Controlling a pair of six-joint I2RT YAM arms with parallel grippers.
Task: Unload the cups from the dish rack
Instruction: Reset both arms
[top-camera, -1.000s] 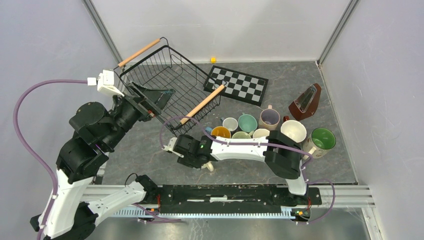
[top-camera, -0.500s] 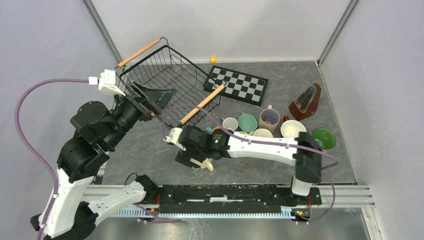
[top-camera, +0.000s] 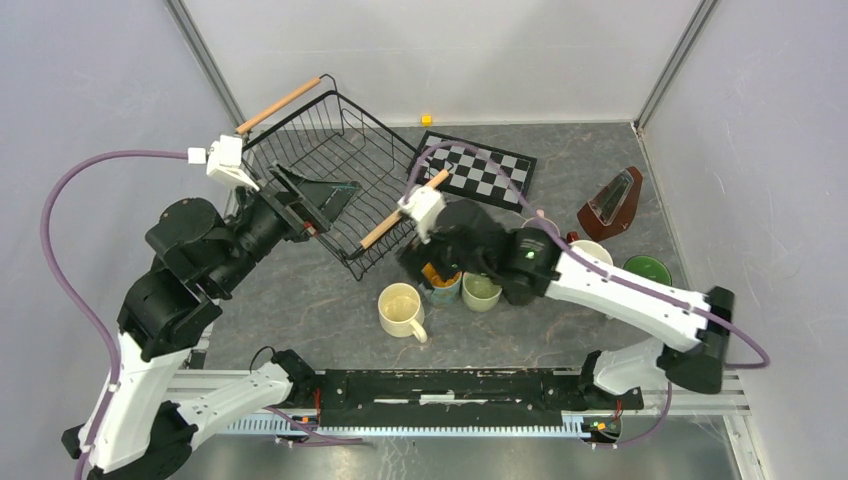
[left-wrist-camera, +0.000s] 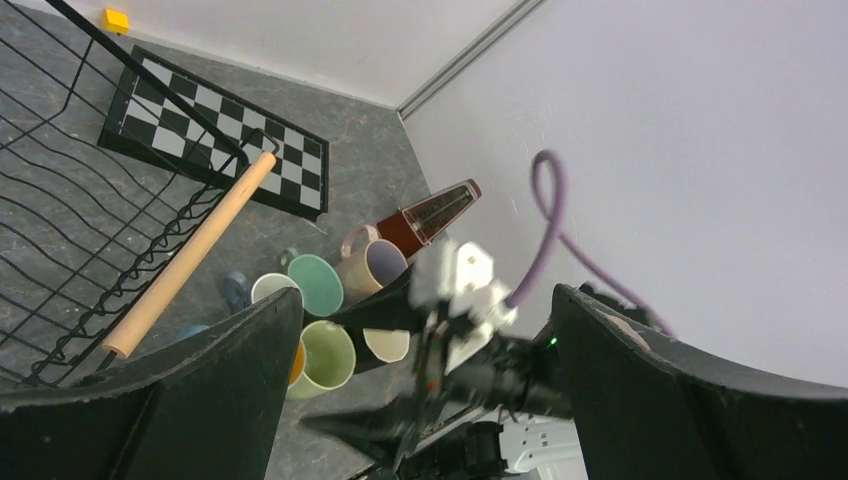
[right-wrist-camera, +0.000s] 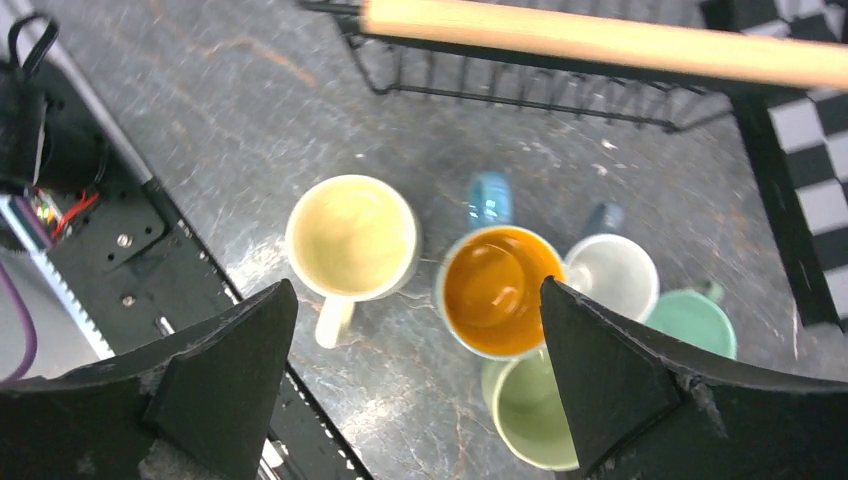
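Note:
The dish rack (top-camera: 335, 150) is a black wire basket with wooden rod handles, tilted at the back left; I see no cup in it. My left gripper (top-camera: 318, 197) is open and empty at the rack's near left side; it also shows in its wrist view (left-wrist-camera: 428, 295). My right gripper (top-camera: 428, 262) is open and empty, and hovers above the cups just in front of the rack's front handle (right-wrist-camera: 600, 45). Below it (right-wrist-camera: 416, 285) stand a cream cup (right-wrist-camera: 352, 235), a blue cup with yellow inside (right-wrist-camera: 497, 290), a white cup (right-wrist-camera: 612, 275), a teal cup (right-wrist-camera: 693, 322) and a light green cup (right-wrist-camera: 535, 410).
A checkered board (top-camera: 480, 168) lies behind the cups. A brown metronome (top-camera: 612, 203) stands at the right. Another white cup (top-camera: 590, 255) and a green cup (top-camera: 645, 268) sit right of the arm. A small yellow cube (top-camera: 426, 119) lies at the back wall.
My right gripper has let go of the cream cup, which now stands alone on the table, and has swung up and back over the other cups. The left arm has barely moved.

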